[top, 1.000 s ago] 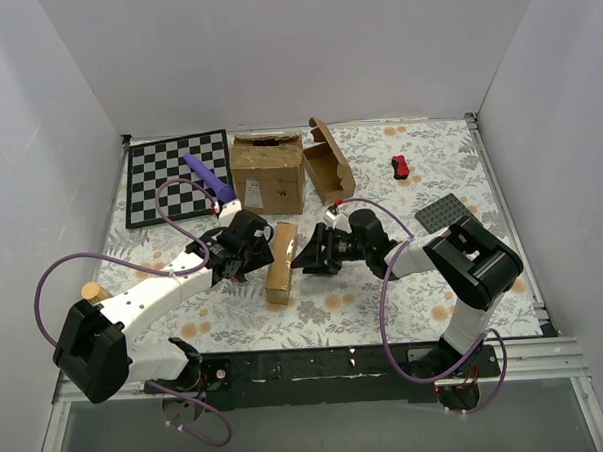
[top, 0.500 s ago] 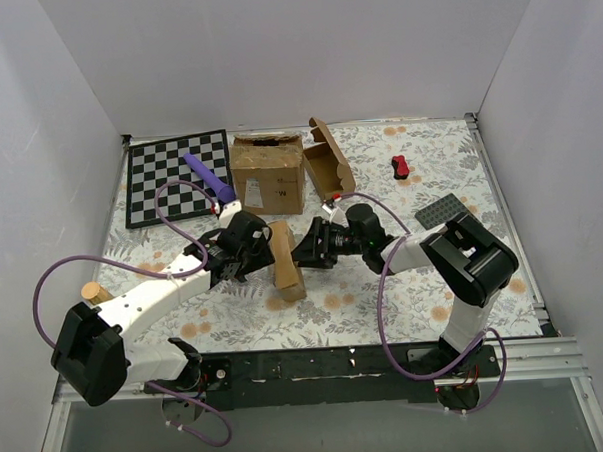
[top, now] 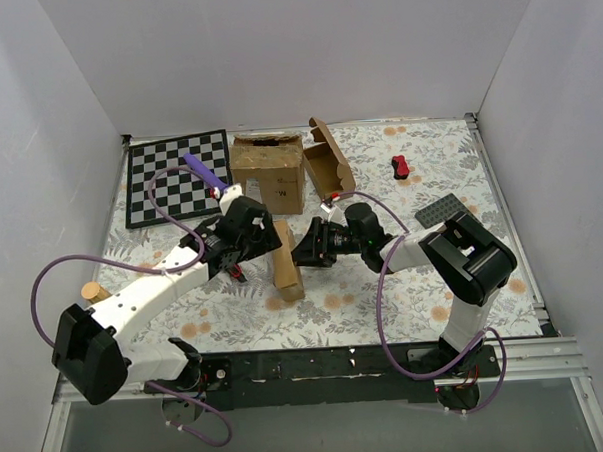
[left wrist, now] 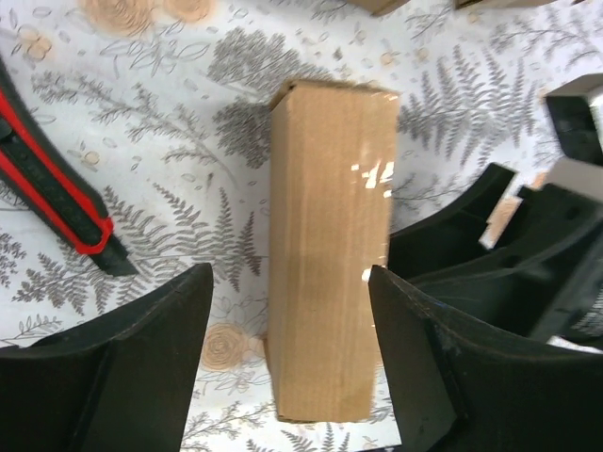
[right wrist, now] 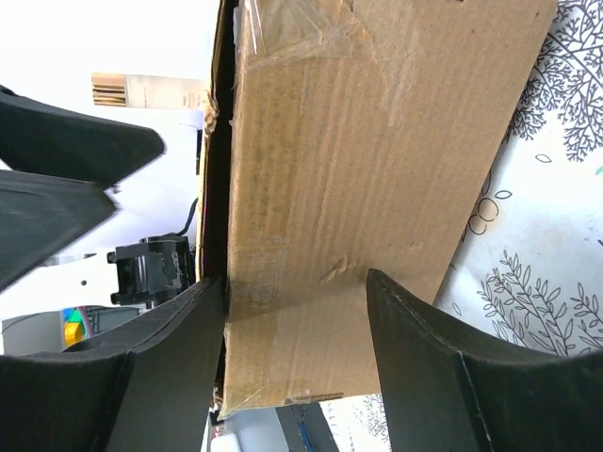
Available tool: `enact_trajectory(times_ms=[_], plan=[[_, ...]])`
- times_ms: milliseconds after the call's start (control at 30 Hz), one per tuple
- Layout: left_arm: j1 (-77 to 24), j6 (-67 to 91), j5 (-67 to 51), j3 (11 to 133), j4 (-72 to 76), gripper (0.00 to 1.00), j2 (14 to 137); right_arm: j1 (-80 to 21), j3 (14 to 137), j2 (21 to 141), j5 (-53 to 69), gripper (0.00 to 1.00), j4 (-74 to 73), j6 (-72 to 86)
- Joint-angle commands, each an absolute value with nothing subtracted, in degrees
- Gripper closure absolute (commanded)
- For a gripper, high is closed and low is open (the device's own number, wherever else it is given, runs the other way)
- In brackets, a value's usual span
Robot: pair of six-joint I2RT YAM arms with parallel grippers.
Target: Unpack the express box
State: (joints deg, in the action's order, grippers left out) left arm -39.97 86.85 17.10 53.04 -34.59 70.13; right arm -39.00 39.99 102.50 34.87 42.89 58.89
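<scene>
Express box [top: 285, 262] stands on edge mid-desk; left pincer hovers above it, right one is at its right side, jaws apart, gripping nothing. Behind: printed carton [top: 268, 174], unreadable; open mailer [top: 328, 163]; chessboard [top: 169, 182] far-left corner.

A robot test cell in a lab is shown rather than a home or shop. The work area is enclosed on 3 sides by plain white panels [top: 274, 47], like a purpose-built booth. 2 robot arms are bolted to a black base rail [top: 318, 365] along the near edge, with purple cables [top: 385, 312] looped from them. The table is covered by a fern-and-flower printed cloth [top: 384, 292], on which unrelated props are scattered: a checkerboard mat [top: 160, 187], a purple stick [top: 205, 172], a printed carton [top: 267, 175], a red-and-black utility knife [left wrist: 57, 202], a grey studded plate [top: 444, 213] and a small red object [top: 401, 166].
</scene>
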Motion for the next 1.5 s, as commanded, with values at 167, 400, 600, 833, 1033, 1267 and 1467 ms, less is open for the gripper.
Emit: enact_trajectory(times_ms=[167, 400, 600, 833, 1033, 1267, 1467], plan=[[-41.83, 85.69, 18.28, 69.58, -45.34, 0.28, 82.68, -39.02, 42.27, 103.71, 33.22, 0.34, 37.79, 54.41], [-45.26, 86.39, 24.07, 76.81, -55.45, 0.28, 90.78, -38.85, 42.28, 103.89, 32.87, 0.34, 37.09, 53.97], [-45.44, 86.92, 26.63, 77.52, -58.09, 0.29, 91.49, -38.50, 42.10, 103.71, 33.05, 0.34, 37.00, 53.61], [-45.79, 86.31, 27.68, 79.36, -59.41, 0.31, 93.16, -38.32, 41.92, 103.62, 32.78, 0.34, 37.00, 53.26], [-45.88, 84.82, 27.51, 82.43, -60.29, 0.30, 94.92, -38.41, 41.92, 103.62, 32.52, 0.34, 36.39, 52.65], [-45.88, 84.03, 28.65, 84.46, -63.90, 0.32, 98.35, -38.32, 42.63, 103.36, 32.17, 0.35, 34.98, 51.50], [-45.88, 83.93, 28.92, 84.02, -64.69, 0.43, 98.53, -38.41, 43.07, 103.45, 31.99, 0.35, 34.37, 51.15]])
